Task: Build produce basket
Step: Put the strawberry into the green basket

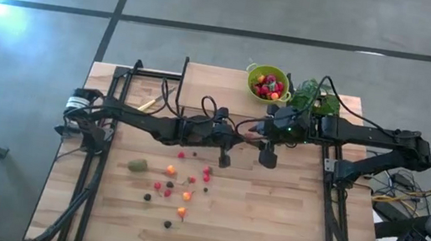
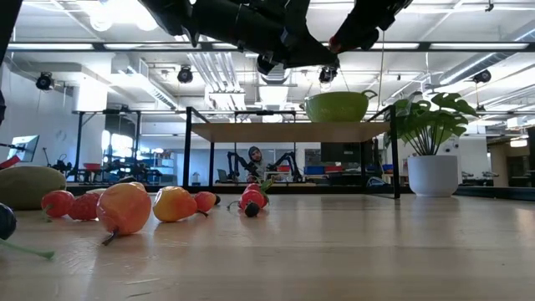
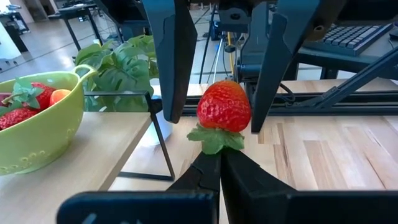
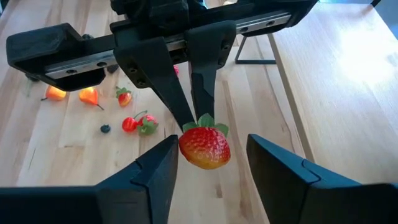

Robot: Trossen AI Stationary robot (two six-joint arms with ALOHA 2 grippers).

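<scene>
Left gripper [image 3: 219, 163] clamped on strawberry [image 3: 224, 107] by its green leaves, above mid-table; right gripper [image 4: 210, 163] spread apart either side, not touching; produce basket [image 1: 268, 83] at far edge; loose produce [image 1: 174, 189] scattered near.

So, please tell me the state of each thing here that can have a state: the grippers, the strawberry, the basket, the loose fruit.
left gripper: shut on the strawberry's leafy top
right gripper: open, fingers either side of the strawberry, not touching it
strawberry: held in the air, hanging from the left gripper
produce basket: upright, partly filled with fruit
loose fruit: scattered on the table
</scene>
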